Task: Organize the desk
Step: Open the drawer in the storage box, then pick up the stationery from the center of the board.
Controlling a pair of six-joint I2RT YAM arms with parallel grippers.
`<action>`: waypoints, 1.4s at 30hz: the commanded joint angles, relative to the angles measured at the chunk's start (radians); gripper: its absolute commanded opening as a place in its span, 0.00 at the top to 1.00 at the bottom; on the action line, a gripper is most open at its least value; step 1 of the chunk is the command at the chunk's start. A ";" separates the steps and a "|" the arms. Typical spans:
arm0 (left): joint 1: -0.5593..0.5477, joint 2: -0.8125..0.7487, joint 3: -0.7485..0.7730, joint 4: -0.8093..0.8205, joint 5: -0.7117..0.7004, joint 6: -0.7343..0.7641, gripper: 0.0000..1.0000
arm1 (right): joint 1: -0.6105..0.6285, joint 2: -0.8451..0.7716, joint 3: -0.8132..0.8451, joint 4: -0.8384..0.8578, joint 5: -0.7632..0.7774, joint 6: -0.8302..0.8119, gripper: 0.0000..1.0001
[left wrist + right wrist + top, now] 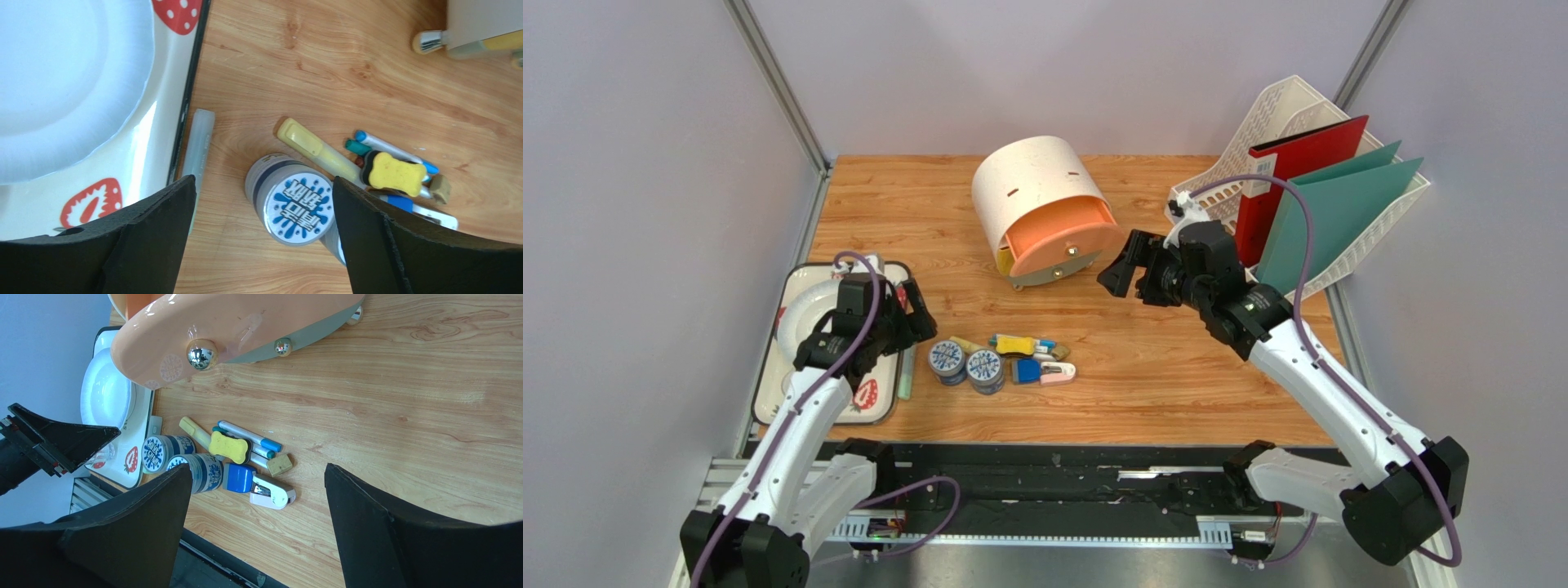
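Top external view: the desk (pixel 1185 368) lies between metal rails, its wood grain bare in the middle. The left end effector (pixel 906 321) hangs over the right edge of a strawberry-print tray (pixel 772 374) that carries a white plate (pixel 808 309). Its jaws are spread wide, with nothing between them.

Left wrist view: below the gap sits a round tin (pixel 294 208) with a blue-splash label. Beside it are a yellow highlighter (pixel 310 146) and a yellow bone-shaped eraser (pixel 394 173).

The right end effector (pixel 1127 267) is just right of a cream round box (pixel 1032 184) whose orange drawer (pixel 1057 239) juts forward — jaws wide apart, empty.

A white file rack (pixel 1290 104) at the far right corner holds a red folder (pixel 1308 178) and green folders (pixel 1339 227).
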 commanded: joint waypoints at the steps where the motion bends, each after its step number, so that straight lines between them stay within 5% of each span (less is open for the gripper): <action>1: -0.003 0.053 -0.005 -0.008 -0.065 -0.046 0.15 | 0.003 0.003 -0.007 0.021 0.016 -0.014 0.17; 9: 0.000 0.090 -0.047 0.020 -0.099 -0.078 0.23 | 0.003 0.028 -0.004 0.015 0.010 -0.021 0.17; 14: 0.023 0.111 -0.065 0.035 -0.099 -0.084 0.38 | 0.001 0.037 -0.002 0.013 0.004 -0.021 0.17; 42: 0.072 0.265 -0.111 0.141 -0.034 -0.073 0.42 | 0.001 0.066 -0.013 0.015 -0.008 -0.023 0.18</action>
